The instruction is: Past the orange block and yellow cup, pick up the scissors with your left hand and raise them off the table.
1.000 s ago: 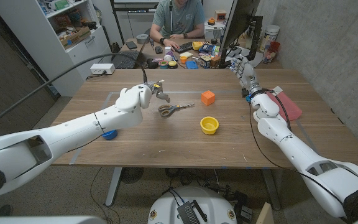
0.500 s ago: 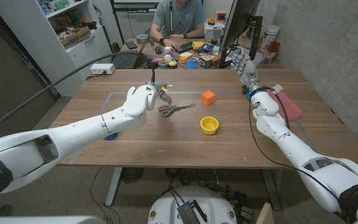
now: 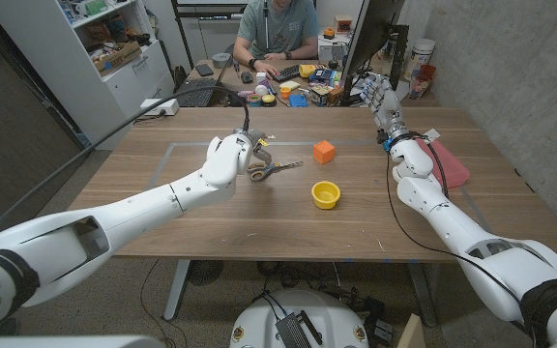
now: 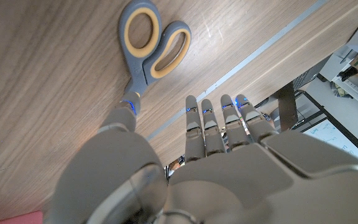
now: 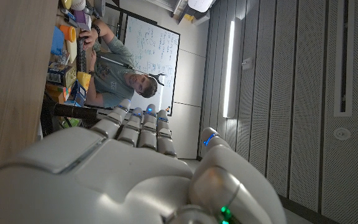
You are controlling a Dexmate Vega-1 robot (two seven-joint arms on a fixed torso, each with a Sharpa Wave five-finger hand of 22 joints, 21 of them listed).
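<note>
- Two hands: left hand (image 3: 232,155) directly over the handles of the scissors (image 3: 271,170), fingers straight and apart, grasping nothing.
- Scissors flat on the table (image 3: 162,232), left of the yellow cup (image 3: 326,194) and orange block (image 3: 324,152).
- Right hand (image 3: 379,97) raised at the far right edge, fingers extended, released.
</note>
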